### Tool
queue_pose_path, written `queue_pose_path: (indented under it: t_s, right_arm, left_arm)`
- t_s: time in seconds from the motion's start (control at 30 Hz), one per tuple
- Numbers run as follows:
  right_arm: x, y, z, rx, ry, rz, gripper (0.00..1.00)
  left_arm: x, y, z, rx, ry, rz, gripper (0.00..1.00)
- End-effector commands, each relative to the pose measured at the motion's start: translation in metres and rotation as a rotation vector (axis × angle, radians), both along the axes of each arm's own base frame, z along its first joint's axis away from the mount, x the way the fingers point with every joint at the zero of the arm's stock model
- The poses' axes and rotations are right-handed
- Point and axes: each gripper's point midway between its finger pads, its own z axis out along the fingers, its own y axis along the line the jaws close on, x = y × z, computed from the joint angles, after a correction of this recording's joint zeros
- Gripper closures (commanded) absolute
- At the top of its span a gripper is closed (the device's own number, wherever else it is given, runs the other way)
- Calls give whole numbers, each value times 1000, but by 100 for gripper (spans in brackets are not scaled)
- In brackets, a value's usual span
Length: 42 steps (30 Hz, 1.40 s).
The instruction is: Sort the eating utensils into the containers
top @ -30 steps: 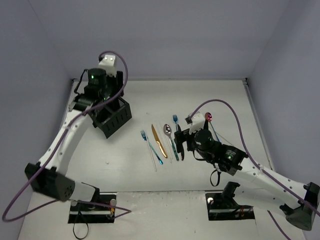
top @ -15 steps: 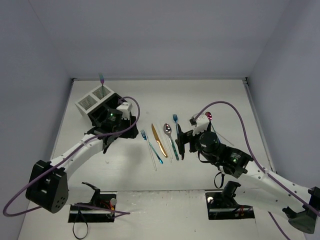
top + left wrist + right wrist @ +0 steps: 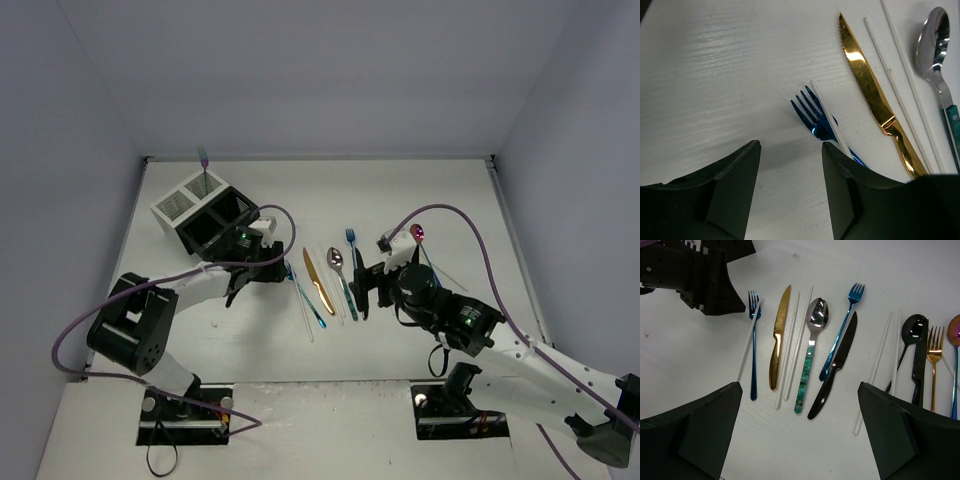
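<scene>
Several utensils lie in a row on the table: a blue fork point(image 3: 302, 292), a gold knife point(image 3: 318, 281), a silver spoon with a green handle point(image 3: 339, 268), a second blue fork point(image 3: 845, 322) and a black knife point(image 3: 836, 366). My left gripper point(image 3: 272, 266) is open and empty, low over the table just left of the first blue fork's tines point(image 3: 811, 116). My right gripper point(image 3: 799, 395) is open and empty, hovering above the handles. The containers point(image 3: 203, 217), two white and two black mesh bins, stand at the back left. One pink-and-teal utensil point(image 3: 203, 160) stands in a white bin.
White chopsticks lie between the utensils. To the right are a black spoon point(image 3: 911, 330), a gold fork point(image 3: 933, 360) and an iridescent spoon point(image 3: 955, 335). Grey walls enclose the table on three sides.
My left arm has come down from over the bins to the table beside the blue fork. The bins with one utensil standing in them have come into view. The right arm has barely moved.
</scene>
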Motion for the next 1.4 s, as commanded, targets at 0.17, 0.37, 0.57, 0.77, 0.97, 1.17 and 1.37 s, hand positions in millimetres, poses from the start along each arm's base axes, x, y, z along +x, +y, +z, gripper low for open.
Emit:
queue_pose_path:
  t_s: [0.17, 0.37, 0.57, 0.77, 0.97, 1.17, 1.37]
  right_arm:
    - [4, 5, 12, 41, -30, 5, 1]
    - [4, 5, 10, 36, -27, 9, 1]
    - [3, 5, 9, 30, -27, 16, 1]
    - [3, 7, 7, 24, -22, 20, 1]
    - [3, 7, 4, 18, -15, 24, 0]
    - [2, 7, 0, 14, -6, 23, 0]
    - [1, 6, 0, 20, -7, 20, 0]
  left_arm:
    - [39, -14, 17, 8, -142, -64, 51]
    - [43, -21, 11, 8, -134, -123, 53]
    - [41, -20, 2, 3, -122, -155, 58]
    - [41, -26, 2, -28, -128, -192, 64]
    - [38, -35, 6, -66, -134, -237, 81]
    - [36, -40, 10, -97, -131, -250, 97]
    - [43, -44, 46, -149, -190, -220, 100]
